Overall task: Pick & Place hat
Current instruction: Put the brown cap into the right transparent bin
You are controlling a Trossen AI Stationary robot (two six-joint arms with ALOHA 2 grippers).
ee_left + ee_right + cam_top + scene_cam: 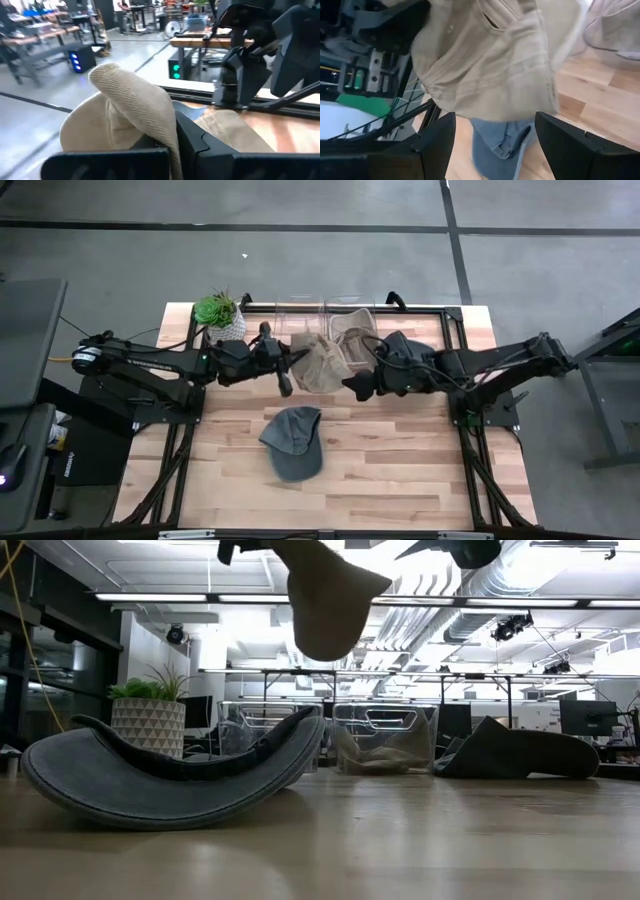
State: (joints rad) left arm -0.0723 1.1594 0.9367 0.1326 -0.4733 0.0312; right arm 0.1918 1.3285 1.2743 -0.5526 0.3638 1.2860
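Note:
A beige corduroy hat (320,360) hangs in the air over the middle of the table, and my left gripper (288,375) is shut on its left side. The low view shows it dangling from the top edge (330,595). My right gripper (356,385) is open at the hat's right edge; in the right wrist view its fingers (494,127) stand wide apart just short of the hat (490,60), and I cannot tell whether they touch it. A grey-blue cap (295,442) rests on the table below, its curved brim and crown on the wood (170,775). My left gripper (172,147) pinches a folded ridge of the beige hat's corduroy cloth (162,122) between its two fingers, coming level from the table's left. The hat is lifted clear of the table and droops beyond the fingers.
Two clear plastic bins (330,320) stand at the far edge, one holding beige cloth (385,745). A dark hat (520,755) lies near the right bin (400,345). A potted plant (217,312) is at the far left corner. Bare wood lies along the near edge (400,480).

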